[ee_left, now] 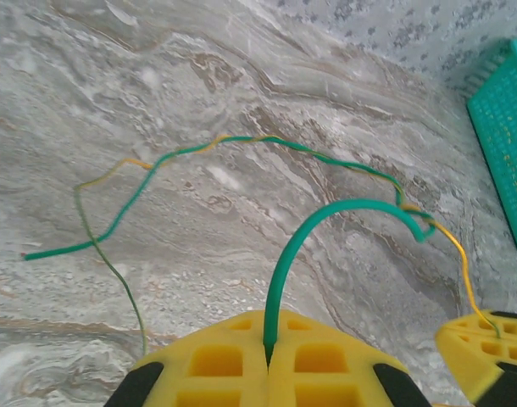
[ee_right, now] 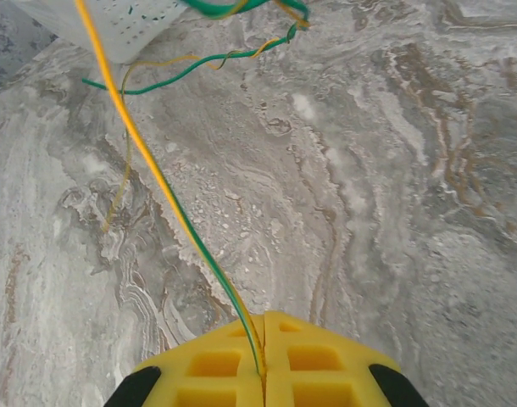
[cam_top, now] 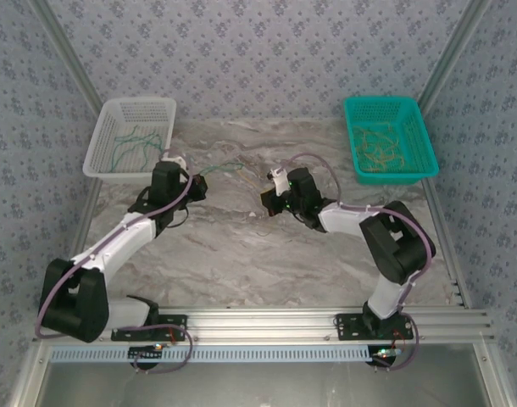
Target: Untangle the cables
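Two cables lie twisted together on the marble table between my grippers. My left gripper (ee_left: 269,343) is shut on the plain green cable (ee_left: 284,263), which arches up and away to the right. My right gripper (ee_right: 263,360) is shut on the thin yellow-and-green striped cable (ee_right: 157,178), which runs taut up to the far left. The striped cable (ee_left: 449,242) winds around the green one (ee_right: 199,64) where they meet. From the top view, the left gripper (cam_top: 199,185) and right gripper (cam_top: 267,199) face each other, with the cables (cam_top: 229,167) stretched between them.
A white basket (cam_top: 102,140) at the back left holds green strands. A teal basket (cam_top: 419,127) at the back right holds yellowish strands. The right gripper's yellow fingers (ee_left: 487,339) show at the lower right of the left wrist view. Bare marble table (cam_top: 241,254) lies in front.
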### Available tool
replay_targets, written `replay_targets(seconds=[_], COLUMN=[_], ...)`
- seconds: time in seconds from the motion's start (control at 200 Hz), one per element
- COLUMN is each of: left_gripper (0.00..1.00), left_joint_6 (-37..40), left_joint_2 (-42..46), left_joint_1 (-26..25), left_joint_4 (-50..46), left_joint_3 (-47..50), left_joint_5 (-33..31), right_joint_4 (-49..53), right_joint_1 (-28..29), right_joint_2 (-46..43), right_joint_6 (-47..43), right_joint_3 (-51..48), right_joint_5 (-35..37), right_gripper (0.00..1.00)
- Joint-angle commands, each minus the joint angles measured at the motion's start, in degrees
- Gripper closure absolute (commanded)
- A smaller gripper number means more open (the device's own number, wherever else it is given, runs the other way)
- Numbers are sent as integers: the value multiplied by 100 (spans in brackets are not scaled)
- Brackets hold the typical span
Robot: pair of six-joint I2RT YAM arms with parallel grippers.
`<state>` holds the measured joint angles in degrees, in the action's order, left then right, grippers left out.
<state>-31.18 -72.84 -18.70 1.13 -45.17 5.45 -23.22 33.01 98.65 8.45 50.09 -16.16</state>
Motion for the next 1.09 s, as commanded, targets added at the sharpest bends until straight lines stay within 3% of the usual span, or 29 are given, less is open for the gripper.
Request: replay_targets(seconds=[0.0,0.255,0.745,1.089], left_gripper=[100,100,100,100], left_joint_6=[6,268,337,218], left_joint_2=[270,506,848,1022], left_joint_1=[188,405,886,1256], left_joint_4=[8,-332,-420,-451], left_joint_3=[60,195,539,708], left_joint_5=[-259,-622,-1164,-1235], right_joint_4=[378,486,1685,2211], right_joint_1=[-86,-577,-1452,-2242], right_joint_2=[-341,-824,-1986,-2606], right_joint_6=[-271,-65,241,401], right_joint_3=[-142,-373,-495,-623], right_joint_5=[319,237,512,615], right_gripper=[100,100,100,100])
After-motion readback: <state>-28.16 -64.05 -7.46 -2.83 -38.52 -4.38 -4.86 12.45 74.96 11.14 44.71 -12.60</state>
